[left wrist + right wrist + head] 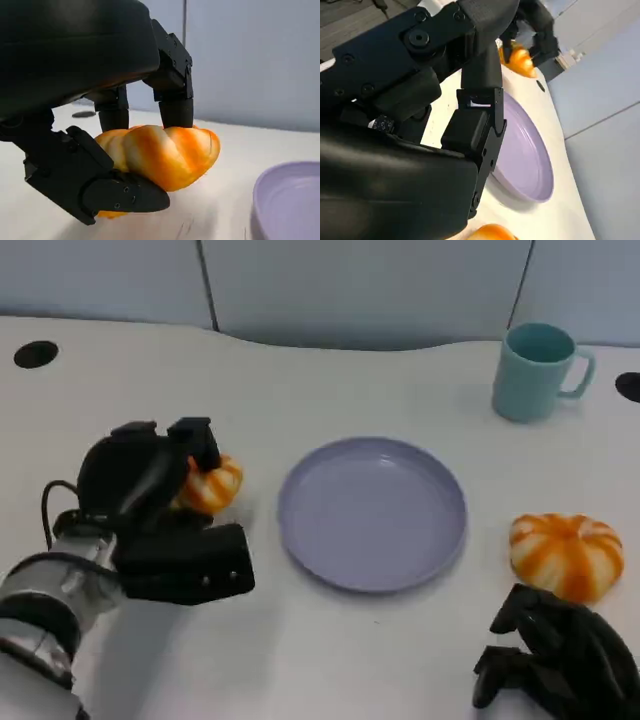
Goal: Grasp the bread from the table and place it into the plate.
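Observation:
An orange-and-white striped bread point(212, 485) lies left of the empty lilac plate point(372, 512). My left hand point(150, 510) grips it, fingers over its top and thumb under its near side. Up close in the left wrist view, the bread point(165, 152) sits between the fingers point(176, 102) and the thumb, low over the table, with the plate's rim point(290, 200) beside it. My right hand point(555, 660) hovers at the front right, holding nothing, fingers loosely bent and apart. Its wrist view looks past the hand point(420, 125) over the plate point(530, 160) to the held bread point(520, 59).
A second striped bread point(566, 553) lies right of the plate, just beyond my right hand. A teal mug point(538, 370) stands at the back right. Two round black holes point(35, 354) mark the table's far corners. A grey panel wall closes off the back.

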### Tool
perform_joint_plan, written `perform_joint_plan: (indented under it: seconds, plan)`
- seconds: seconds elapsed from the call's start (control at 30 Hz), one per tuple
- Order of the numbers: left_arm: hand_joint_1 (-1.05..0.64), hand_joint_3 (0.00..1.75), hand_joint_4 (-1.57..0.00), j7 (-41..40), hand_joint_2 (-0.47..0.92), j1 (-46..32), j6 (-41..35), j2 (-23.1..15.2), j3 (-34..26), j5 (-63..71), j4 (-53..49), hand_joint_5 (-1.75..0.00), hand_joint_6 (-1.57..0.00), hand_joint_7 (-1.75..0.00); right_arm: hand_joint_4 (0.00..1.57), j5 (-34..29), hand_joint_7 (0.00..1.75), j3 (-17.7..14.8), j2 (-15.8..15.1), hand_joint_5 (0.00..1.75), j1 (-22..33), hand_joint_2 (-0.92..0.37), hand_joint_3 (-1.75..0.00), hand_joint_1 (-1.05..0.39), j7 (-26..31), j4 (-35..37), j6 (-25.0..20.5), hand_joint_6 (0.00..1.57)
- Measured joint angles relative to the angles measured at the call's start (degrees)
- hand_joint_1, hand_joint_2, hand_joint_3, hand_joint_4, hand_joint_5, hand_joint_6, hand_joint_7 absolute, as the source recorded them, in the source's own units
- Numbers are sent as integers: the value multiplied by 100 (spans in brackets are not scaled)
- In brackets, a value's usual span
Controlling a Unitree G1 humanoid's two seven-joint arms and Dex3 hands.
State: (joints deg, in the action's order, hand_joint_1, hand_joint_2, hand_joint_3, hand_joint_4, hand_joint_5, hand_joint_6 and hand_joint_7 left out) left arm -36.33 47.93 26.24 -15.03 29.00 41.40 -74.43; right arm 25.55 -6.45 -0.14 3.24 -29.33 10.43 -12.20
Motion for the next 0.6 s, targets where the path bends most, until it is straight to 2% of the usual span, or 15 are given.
perform_joint_plan:
  seconds: [0.03,0.1,0.17,0.23,0.3,0.33,0.4,0.6]
  plan:
    - [-12,75,-86,-45,61,60,36,0,2,9,22,-175,-66,-175,141,-3,86,6,3,86,-10,-75,0,-87,0,12,2,121]
    - [-16,61,-88,-132,64,161,89,1,25,49,54,-175,-73,-151,142,-5,86,15,7,85,-21,-75,0,-87,-3,34,21,122]
    - [-13,61,-87,-172,64,257,96,30,97,152,84,-175,-68,-163,143,-12,85,15,7,83,-36,-75,0,-87,-4,105,54,122]
    - [-12,61,-87,-191,64,360,130,97,142,221,123,-175,-67,-166,143,-12,84,16,8,83,-49,-75,0,-87,-4,151,70,123]
    - [-13,86,-88,-276,52,426,194,146,208,267,153,-175,-66,-173,143,-12,84,17,13,82,-71,-75,0,-86,-4,164,91,123]
    - [-14,91,-88,-321,49,466,215,173,259,319,165,-175,-66,-174,143,-15,84,19,13,82,-71,-75,0,-86,-3,163,95,123]
    - [-15,95,-89,-419,45,548,263,234,368,444,192,-175,-67,-174,143,-22,83,30,13,83,-71,-75,0,-87,-2,163,100,123]
    - [-17,105,-91,-476,49,734,533,431,593,551,223,-175,-71,-175,142,-33,83,57,24,84,-71,-75,0,-86,0,163,107,123]
